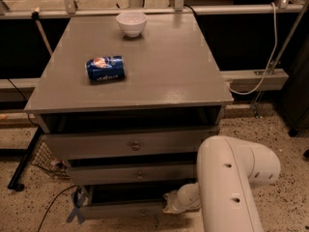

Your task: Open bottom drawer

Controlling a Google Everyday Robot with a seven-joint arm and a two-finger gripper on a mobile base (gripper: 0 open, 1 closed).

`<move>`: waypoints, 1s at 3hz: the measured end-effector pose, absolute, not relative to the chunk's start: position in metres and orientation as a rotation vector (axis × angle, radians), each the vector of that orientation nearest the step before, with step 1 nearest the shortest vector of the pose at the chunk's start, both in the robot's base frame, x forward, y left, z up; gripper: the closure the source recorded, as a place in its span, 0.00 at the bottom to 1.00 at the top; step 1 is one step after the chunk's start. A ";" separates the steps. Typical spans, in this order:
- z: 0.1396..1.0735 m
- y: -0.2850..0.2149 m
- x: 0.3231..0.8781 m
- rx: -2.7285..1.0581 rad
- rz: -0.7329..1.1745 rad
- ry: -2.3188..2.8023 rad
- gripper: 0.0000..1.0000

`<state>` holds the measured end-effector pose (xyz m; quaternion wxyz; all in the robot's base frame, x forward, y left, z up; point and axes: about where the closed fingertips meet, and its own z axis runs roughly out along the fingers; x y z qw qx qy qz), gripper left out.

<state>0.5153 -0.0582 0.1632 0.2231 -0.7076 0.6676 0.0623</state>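
A: Left part of the cabinet top (164, 66)?
B: Blue can (105, 68) lying on its side, left of centre. White bowl (131, 23) upright near the back edge, well apart from the can.
A: Drawers?
B: Three, stacked under the top. Top drawer (96, 145) is the widest, with a round knob at mid-front. Middle drawer (106, 174) sits directly below. Bottom drawer (120, 210) is lowest, near the floor, with a dark gap between it and the middle drawer.
A: Gripper?
B: Gripper (170, 204) is low, at the right end of the bottom drawer's front, touching or just beside it. Open or closed: cannot tell. White arm (236, 187) fills the lower right.
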 end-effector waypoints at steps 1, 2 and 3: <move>0.163 -0.058 0.515 -1.954 0.172 1.843 1.00; 0.163 -0.060 0.483 -1.935 0.190 1.868 1.00; 0.162 -0.060 0.483 -1.934 0.191 1.870 1.00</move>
